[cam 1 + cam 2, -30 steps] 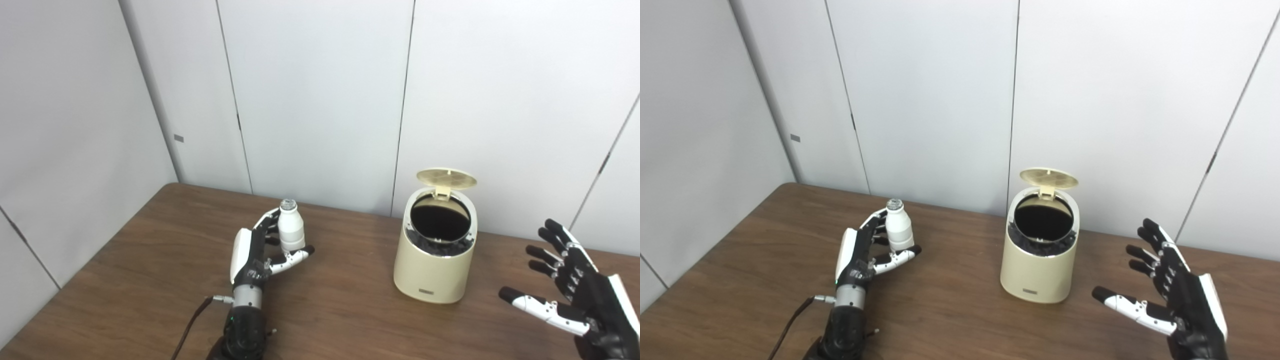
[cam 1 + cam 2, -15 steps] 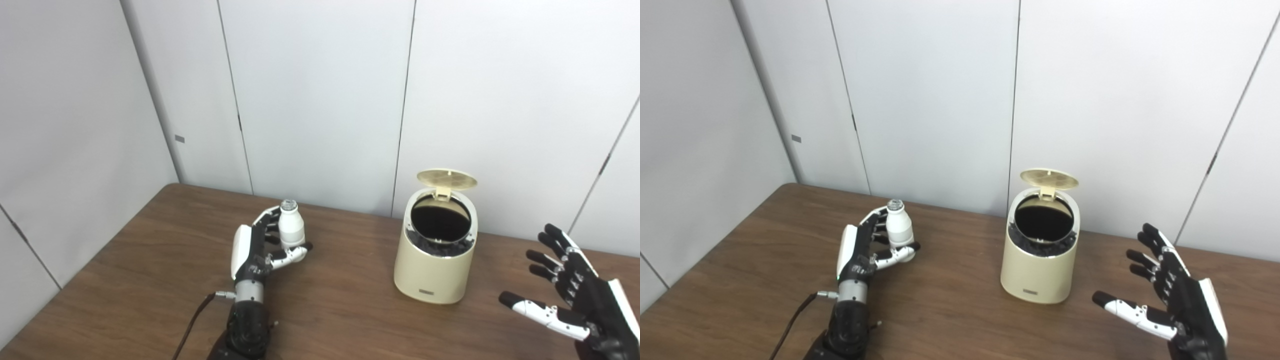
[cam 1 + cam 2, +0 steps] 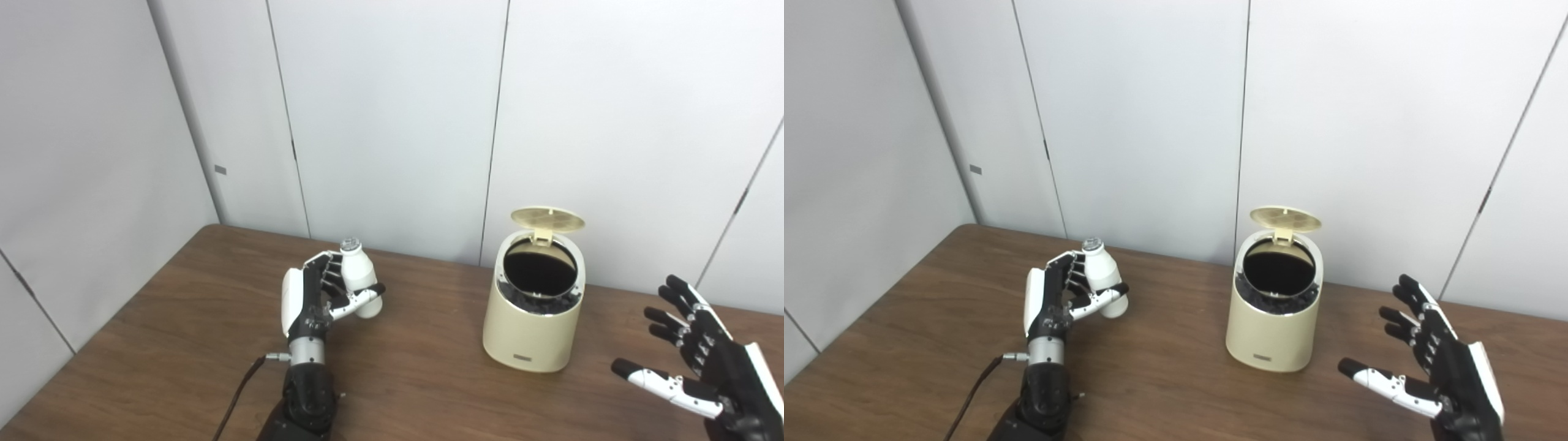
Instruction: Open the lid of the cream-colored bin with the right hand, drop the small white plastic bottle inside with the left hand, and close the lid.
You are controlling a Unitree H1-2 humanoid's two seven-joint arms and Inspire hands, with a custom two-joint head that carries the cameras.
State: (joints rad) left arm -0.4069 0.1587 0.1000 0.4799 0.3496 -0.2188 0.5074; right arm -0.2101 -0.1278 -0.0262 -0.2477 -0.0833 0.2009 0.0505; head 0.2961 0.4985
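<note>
The cream-colored bin (image 3: 531,324) stands on the brown table (image 3: 184,318), right of centre. Its lid (image 3: 547,219) is up and tilted back, and the dark inside shows. My left hand (image 3: 315,297) is shut on the small white plastic bottle (image 3: 360,278) and holds it a little above the table, well to the left of the bin. The bottle leans slightly. My right hand (image 3: 704,370) is open and empty, fingers spread, low at the right of the bin. The same scene shows in the right eye view, with the bin (image 3: 1274,321) and bottle (image 3: 1104,277).
Grey wall panels (image 3: 392,122) stand close behind the table's far edge and along its left side. A dark cable (image 3: 236,392) runs from my left wrist toward the near edge.
My left hand has closed round the bottle and lifted it slightly off the table, tilting it. The right hand has sunk a little. The bin and lid have not moved.
</note>
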